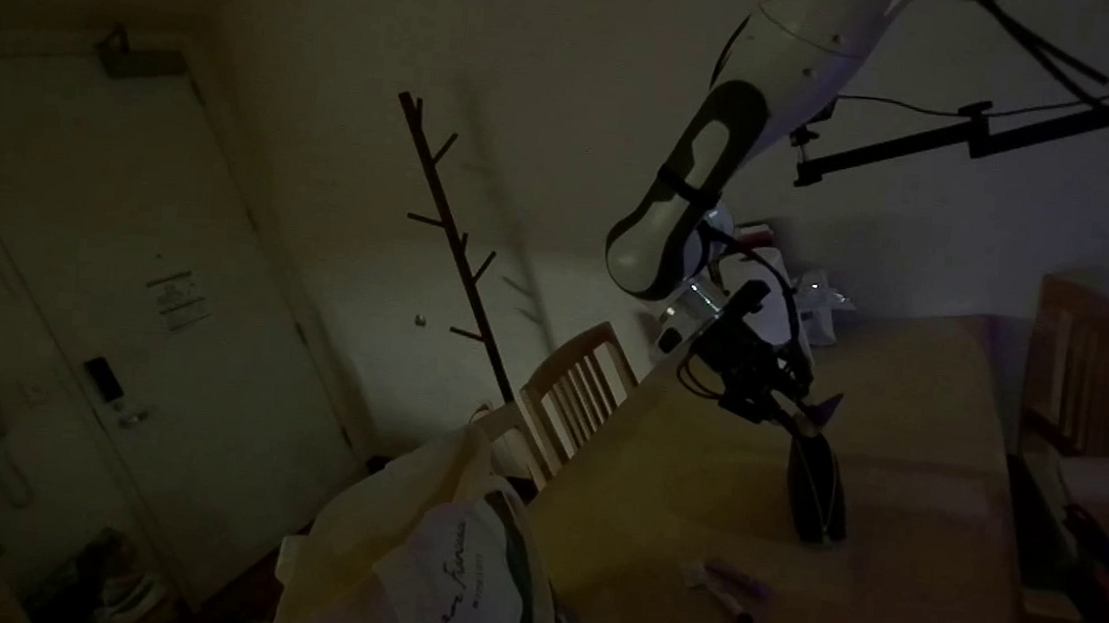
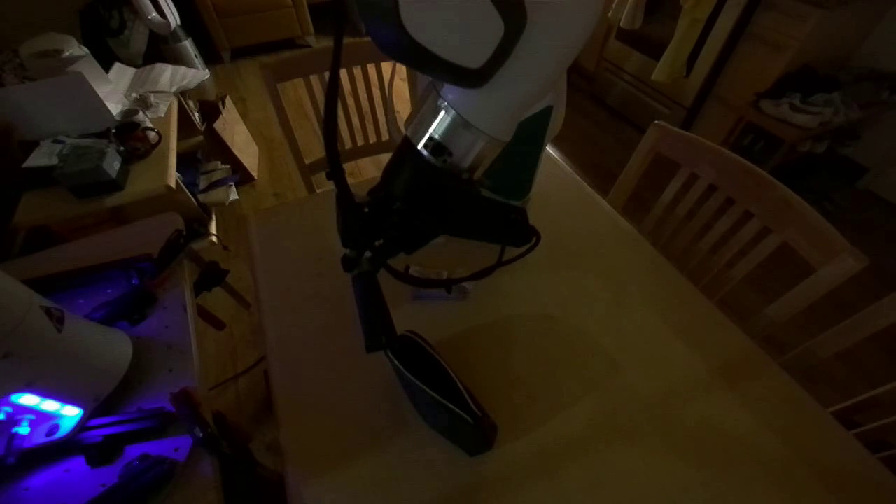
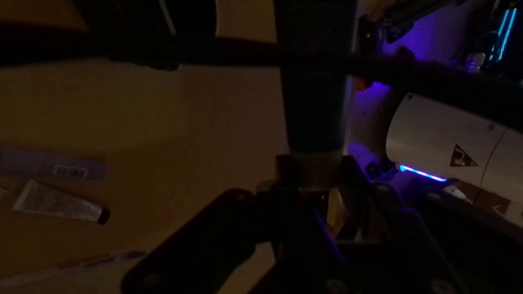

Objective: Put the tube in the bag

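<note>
Wrist view: the claw (image 3: 315,170) is drawn in on the pale cap end (image 3: 320,179) of the dark tube (image 3: 316,110), one tip each side of it, the body reaching out ahead with its far end cut off at the top. So the pick-up looks done, and I judge the step in hand to be the transfer, with the placing yet to come. The tube is outside the bag (image 2: 437,413), which I take to be the dark zip pouch whose mouth gapes upward in an exterior view (a large pale bag (image 1: 432,567) with lettering is also about, but the pouch seems the likelier target). From the wrist camera a strip of worktop (image 3: 245,122) shows between tube and pouch, so they are not lined up; whether the tube's tail touches the rim is hard to tell in this gloom. The next move, then, probably calls for a sideways shift over the mouth, a turn so the tube runs along the slot, and a tip downward so the wider end enters first. Only then should the claw let go, low enough that the tube drops inside rather than catching the rim and pulling the likely soft side over
</note>
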You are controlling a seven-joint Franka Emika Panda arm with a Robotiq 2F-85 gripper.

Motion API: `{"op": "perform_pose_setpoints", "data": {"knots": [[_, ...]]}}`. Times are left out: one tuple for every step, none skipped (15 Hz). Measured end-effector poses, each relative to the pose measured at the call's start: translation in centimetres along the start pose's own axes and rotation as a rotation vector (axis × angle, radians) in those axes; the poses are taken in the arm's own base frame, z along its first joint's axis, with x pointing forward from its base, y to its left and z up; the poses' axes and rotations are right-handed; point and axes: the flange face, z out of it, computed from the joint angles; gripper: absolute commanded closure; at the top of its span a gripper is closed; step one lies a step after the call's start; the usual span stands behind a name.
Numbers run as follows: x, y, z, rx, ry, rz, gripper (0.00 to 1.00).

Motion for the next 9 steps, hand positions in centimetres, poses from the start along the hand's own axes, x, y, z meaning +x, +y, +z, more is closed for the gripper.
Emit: {"op": "perform_pose_setpoints", "data": {"knots": [[0.0,0.2,0.3,0.005,0.009,-0.03,0.92],[-0.1,0.3,0.6,0.01,0.021,-0.06,0.92],[-0.2,0.5,1.0,0.017,0.029,-0.087,0.92],[-0.4,0.6,1.4,0.027,0.035,-0.121,0.92],[-0.5,0.8,1.8,0.038,0.04,-0.152,0.92],[-0.6,0.9,2.3,0.054,0.047,-0.184,0.68],[-0.6,1.0,2.7,0.067,0.052,-0.2,0.68],[-0.7,1.2,3.0,0.077,0.055,-0.205,0.68],[-0.7,1.3,3.2,0.081,0.056,-0.207,0.68]]}}
